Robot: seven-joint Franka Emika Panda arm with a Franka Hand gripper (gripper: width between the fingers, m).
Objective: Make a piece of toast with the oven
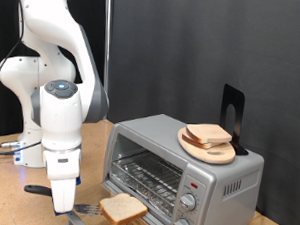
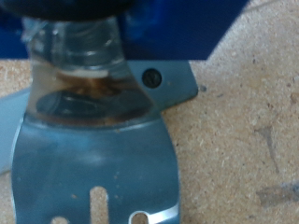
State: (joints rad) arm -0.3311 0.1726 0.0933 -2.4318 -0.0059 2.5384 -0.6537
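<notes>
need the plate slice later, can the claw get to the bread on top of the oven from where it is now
Probably yes. The bread lies uncovered on a wooden plate on the oven roof, open from above. The claw sits low by the table, apparently holding a spatula, which might hinder gripping.

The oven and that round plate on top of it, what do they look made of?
The oven looks like brushed silver-grey metal, going by its dull sheen, with a wire rack inside. The plate looks like pale, unpolished wood, judging by its matte tan rim, though the grain is too small to confirm.

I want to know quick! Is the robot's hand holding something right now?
Gripper: shut on the flat grey metal spatula, low beside the pale square bread slice.
</notes>
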